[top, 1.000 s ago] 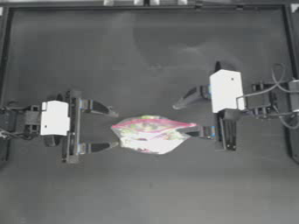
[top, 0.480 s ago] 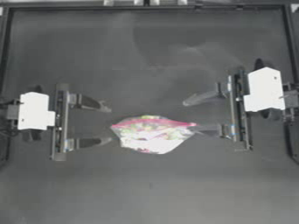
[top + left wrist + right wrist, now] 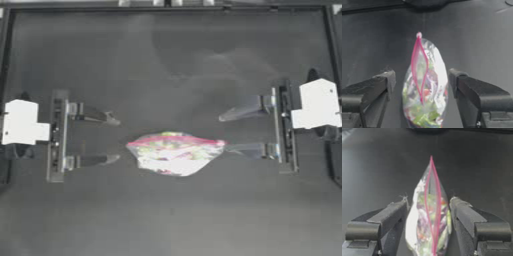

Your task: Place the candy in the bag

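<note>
The bag (image 3: 175,153) lies at the table's middle, clear plastic with colourful sweets inside and a pink zip strip along its far edge. In both wrist views the bag (image 3: 425,95) (image 3: 429,220) shows end-on, the strip's two pink lines slightly parted. A separate candy is not in view. My left gripper (image 3: 113,140) (image 3: 422,75) stands open to the left of the bag, clear of it. On the other side my right gripper (image 3: 227,133) (image 3: 429,201) is open too, one fingertip (image 3: 232,149) ending just at the bag's right corner. Nothing is held.
The dark table (image 3: 171,60) has a raised rim along its far edge and both sides. Bare surface lies beyond the bag and in front of it.
Both arms have drawn back from the bag, the left one leftward and the right one rightward. The bag has stayed in place.
</note>
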Motion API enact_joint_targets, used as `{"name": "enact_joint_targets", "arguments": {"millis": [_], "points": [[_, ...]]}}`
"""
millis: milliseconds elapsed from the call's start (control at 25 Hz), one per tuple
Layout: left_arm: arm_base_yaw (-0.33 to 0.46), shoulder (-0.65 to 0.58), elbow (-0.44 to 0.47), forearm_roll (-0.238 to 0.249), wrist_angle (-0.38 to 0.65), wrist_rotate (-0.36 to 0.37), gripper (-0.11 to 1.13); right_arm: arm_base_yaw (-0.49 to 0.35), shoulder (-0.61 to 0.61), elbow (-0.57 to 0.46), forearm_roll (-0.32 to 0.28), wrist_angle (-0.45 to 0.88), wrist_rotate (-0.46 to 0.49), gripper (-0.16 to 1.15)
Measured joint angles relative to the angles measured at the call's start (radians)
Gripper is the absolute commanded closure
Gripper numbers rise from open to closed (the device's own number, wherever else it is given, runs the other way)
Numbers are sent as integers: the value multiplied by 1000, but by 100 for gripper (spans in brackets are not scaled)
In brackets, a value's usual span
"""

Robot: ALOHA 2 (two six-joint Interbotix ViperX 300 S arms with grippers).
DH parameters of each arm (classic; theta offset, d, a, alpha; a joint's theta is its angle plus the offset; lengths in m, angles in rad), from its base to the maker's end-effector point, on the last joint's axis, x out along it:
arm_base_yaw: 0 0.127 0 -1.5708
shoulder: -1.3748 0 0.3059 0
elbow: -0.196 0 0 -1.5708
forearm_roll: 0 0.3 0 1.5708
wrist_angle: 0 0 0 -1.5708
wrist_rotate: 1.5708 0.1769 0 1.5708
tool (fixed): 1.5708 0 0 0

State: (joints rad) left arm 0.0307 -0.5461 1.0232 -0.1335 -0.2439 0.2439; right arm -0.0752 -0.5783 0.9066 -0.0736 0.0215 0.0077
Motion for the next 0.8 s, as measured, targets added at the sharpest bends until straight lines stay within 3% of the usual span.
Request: {"name": "enact_joint_targets", "arguments": {"millis": [800], "points": [[-11, -77, 12, 0, 21, 0, 7, 0, -167, 115, 6, -46, -2, 11]]}}
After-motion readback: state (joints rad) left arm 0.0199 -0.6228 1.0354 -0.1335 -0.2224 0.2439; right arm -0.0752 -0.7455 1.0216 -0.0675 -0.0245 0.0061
